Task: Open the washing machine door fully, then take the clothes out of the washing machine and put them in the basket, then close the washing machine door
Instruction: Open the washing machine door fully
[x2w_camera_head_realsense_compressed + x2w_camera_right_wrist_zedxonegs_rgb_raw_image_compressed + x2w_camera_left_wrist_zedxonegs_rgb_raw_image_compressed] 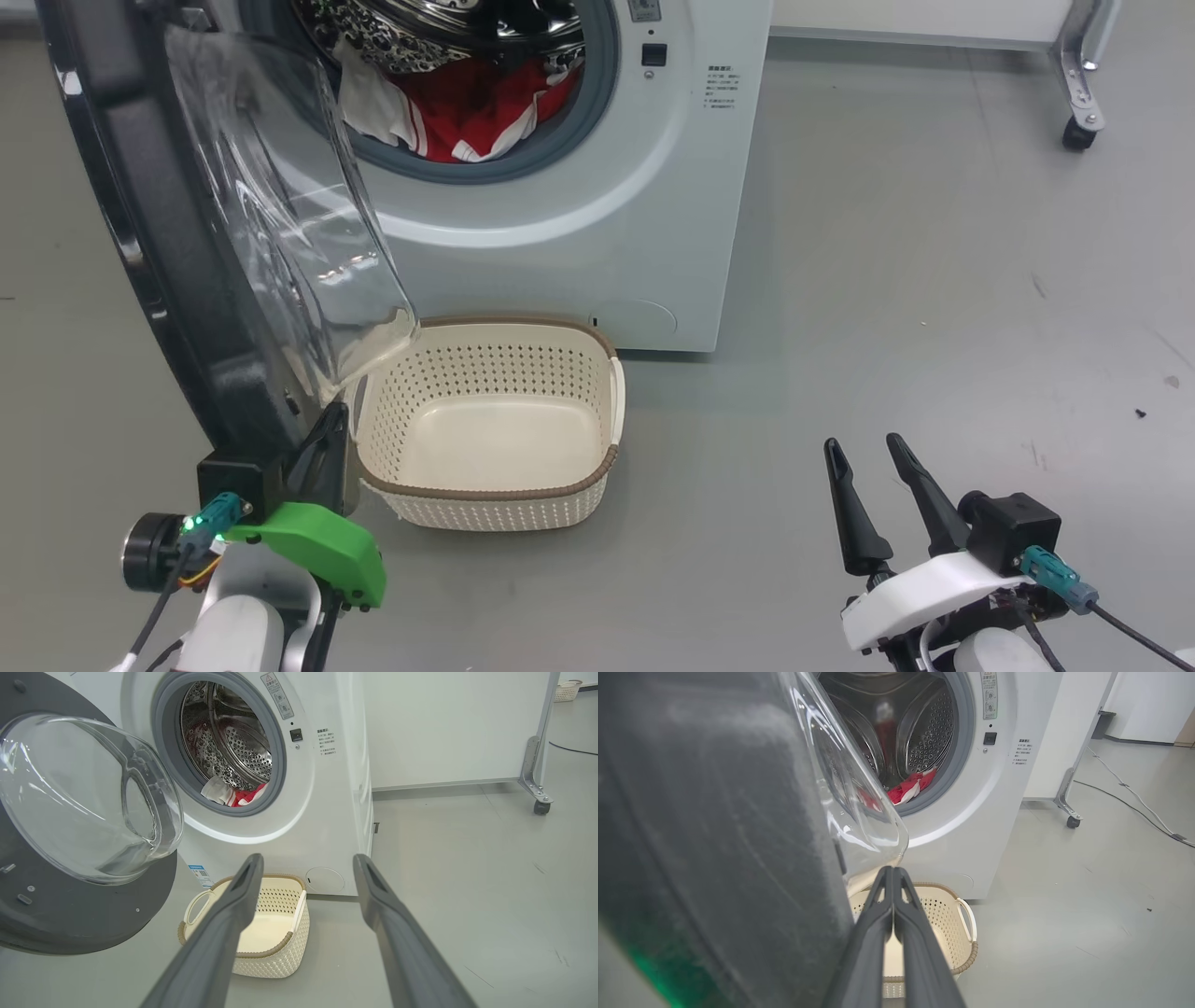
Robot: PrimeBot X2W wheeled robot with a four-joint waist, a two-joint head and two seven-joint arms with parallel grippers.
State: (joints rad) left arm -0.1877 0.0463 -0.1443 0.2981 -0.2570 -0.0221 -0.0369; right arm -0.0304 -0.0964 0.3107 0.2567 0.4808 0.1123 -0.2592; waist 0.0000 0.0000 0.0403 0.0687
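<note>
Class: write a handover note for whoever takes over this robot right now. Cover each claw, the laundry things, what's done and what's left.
Left claw: shut, empty, beside the lower edge of the washing machine door.
Right claw: open, empty, above the floor.
Done: door swung partly open.
The clothes lie in the washing machine; the basket sits empty in front of it.
Left: open door fully, move clothes to basket, close door.

One washing machine (560, 252), one basket (504, 492), two pincers (334, 420) (864, 444)
</note>
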